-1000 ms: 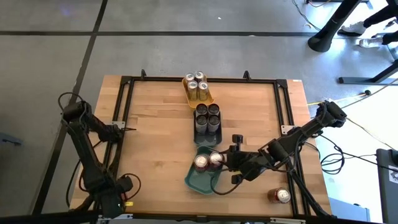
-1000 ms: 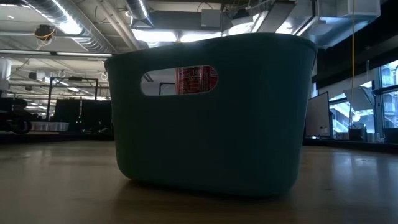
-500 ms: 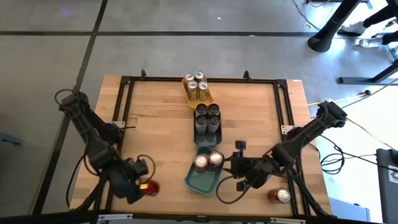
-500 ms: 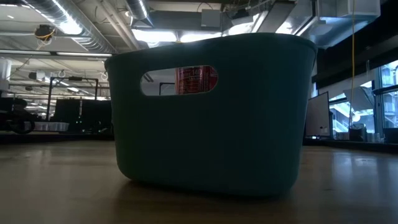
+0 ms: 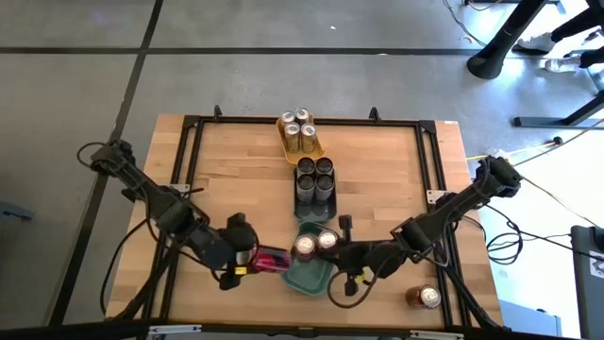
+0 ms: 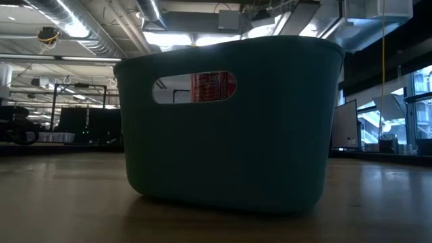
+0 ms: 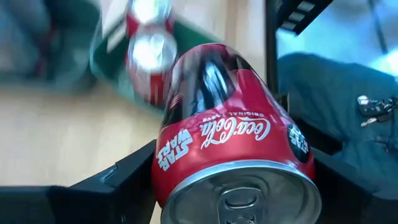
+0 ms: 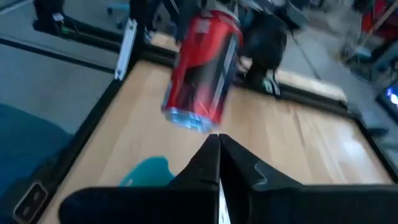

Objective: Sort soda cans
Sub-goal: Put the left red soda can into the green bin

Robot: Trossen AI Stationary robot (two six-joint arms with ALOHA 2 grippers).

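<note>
Red can (image 5: 273,261) — clamped between left gripper (image 5: 253,259) fingers.

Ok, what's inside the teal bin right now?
The high view shows two red cans standing at the far end of the teal bin. The left gripper holds a third red can tilted over its near-left rim. The floor under that can is hidden.
</note>
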